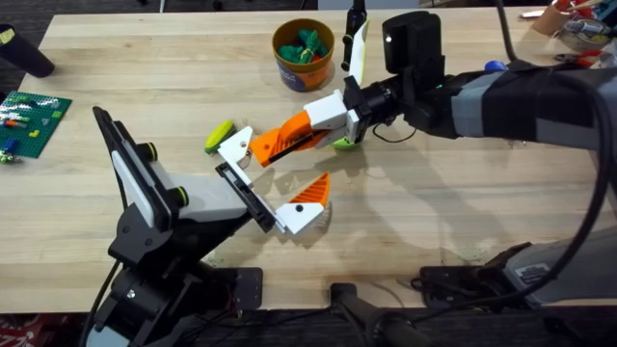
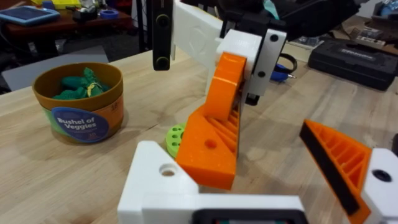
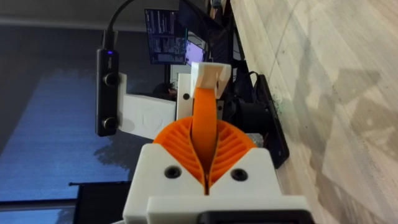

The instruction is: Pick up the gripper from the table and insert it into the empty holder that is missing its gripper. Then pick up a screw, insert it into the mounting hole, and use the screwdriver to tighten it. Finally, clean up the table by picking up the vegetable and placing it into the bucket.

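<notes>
Gripper (image 1: 253, 146): orange wedge finger, at frame centre, held over the table (image 1: 463, 222) beside the holder (image 1: 243, 196). Right pincer (image 1: 289, 140) closed on its orange finger, arm reaching in from the right. Vegetable (image 1: 219, 135) lies just left. Bucket (image 1: 303, 54), top centre, holds green veggies. Left pincer (image 1: 275, 188): open, holding nothing.

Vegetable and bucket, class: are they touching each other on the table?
Apart. The overhead view shows bare table between the vegetable and the bucket.
</notes>
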